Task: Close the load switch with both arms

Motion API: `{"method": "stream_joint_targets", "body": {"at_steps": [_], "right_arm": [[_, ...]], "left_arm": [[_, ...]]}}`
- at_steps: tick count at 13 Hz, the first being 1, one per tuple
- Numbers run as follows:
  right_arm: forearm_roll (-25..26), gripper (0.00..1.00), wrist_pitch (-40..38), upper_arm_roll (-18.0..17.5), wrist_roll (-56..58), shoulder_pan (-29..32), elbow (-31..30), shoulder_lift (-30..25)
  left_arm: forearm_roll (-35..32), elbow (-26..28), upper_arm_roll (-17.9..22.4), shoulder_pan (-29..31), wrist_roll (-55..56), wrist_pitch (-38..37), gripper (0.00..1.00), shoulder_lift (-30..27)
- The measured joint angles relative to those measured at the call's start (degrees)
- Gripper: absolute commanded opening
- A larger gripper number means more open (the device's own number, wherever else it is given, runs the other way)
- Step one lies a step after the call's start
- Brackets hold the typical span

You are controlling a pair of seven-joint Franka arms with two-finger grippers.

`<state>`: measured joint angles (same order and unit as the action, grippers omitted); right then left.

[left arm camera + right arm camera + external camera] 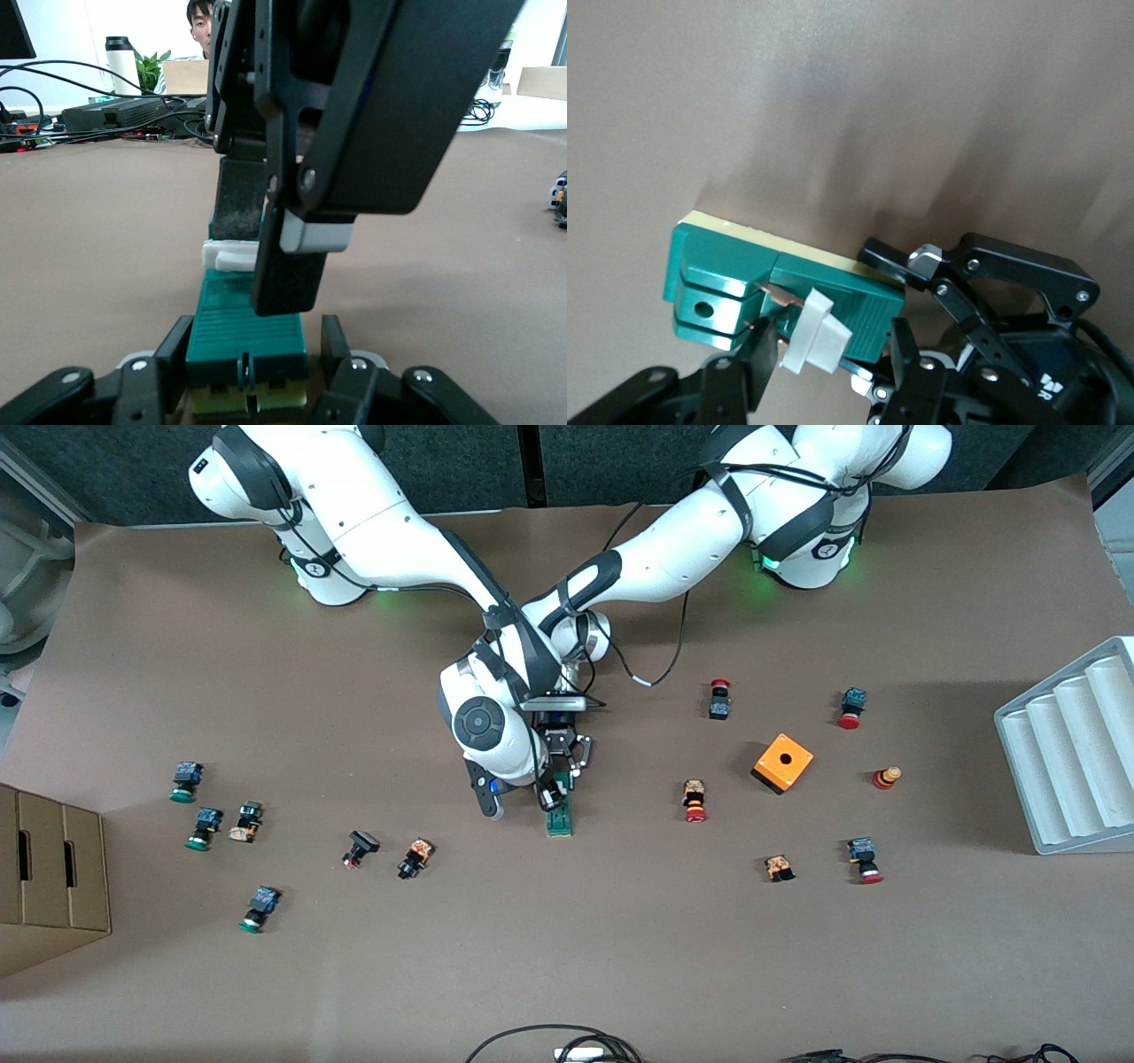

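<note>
Flat on the table (620,957) near its middle: the load switch (558,819), a narrow dark-green block lying lengthwise toward the front camera, with a pale strip along its underside. Standing up from its top face, toward the end farther from that camera: a white piece (817,336).

Reaching in from its base, low at the table: the left arm, with the left gripper (252,354) clamped on the switch's farther end, one finger (177,347) pressed to each long side of the green body.

Coming down from above at the same spot: the right gripper (833,352), jaws parted and set either side of the white piece, one finger (764,356) close against it, the other standing a little off. No firm squeeze on the piece to be seen; whether the near finger actually touches it cannot be told.

Crossed just above the switch in the front view: both arms, the right arm's wrist covering much of its own gripper there.

Elsewhere on the table, well apart from the switch: an orange cube (782,762) with a hole, toward the left arm's end; small red-capped and green-capped push buttons scattered toward both ends; a grey ribbed tray (1072,753) at the left arm's edge; a cardboard box (49,877) at the right arm's edge.
</note>
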<state>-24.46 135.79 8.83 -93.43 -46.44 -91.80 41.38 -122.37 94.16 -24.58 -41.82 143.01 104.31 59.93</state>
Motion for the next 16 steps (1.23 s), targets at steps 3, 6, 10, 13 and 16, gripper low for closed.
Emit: {"method": "stream_joint_targets", "body": {"at_steps": [3,6,10,13,16], "right_arm": [[0.0,0.6,1.3,-0.1,0.0,-0.4,0.0,0.2],[0.0,0.5,2.8,-0.1,0.0,-0.9,-0.1,0.5],[0.0,0.46,3.2,0.2,0.0,-0.9,-0.1,0.5],[0.0,0.44,3.1,0.2,0.0,-0.5,0.0,0.5],[0.0,0.43,2.0,0.2,0.0,0.3,0.6,0.4]], "left_arm": [[-0.1,0.0,0.0,0.0,0.0,0.0,0.63,0.0],[-0.2,0.1,0.1,0.0,0.0,0.0,0.63,0.0],[-0.4,0.2,0.1,0.0,0.0,-0.1,0.63,0.0],[-0.4,0.2,0.1,0.0,0.0,-0.1,0.63,0.0],[-0.4,0.2,0.1,0.0,0.0,-0.1,0.63,0.0]]}}
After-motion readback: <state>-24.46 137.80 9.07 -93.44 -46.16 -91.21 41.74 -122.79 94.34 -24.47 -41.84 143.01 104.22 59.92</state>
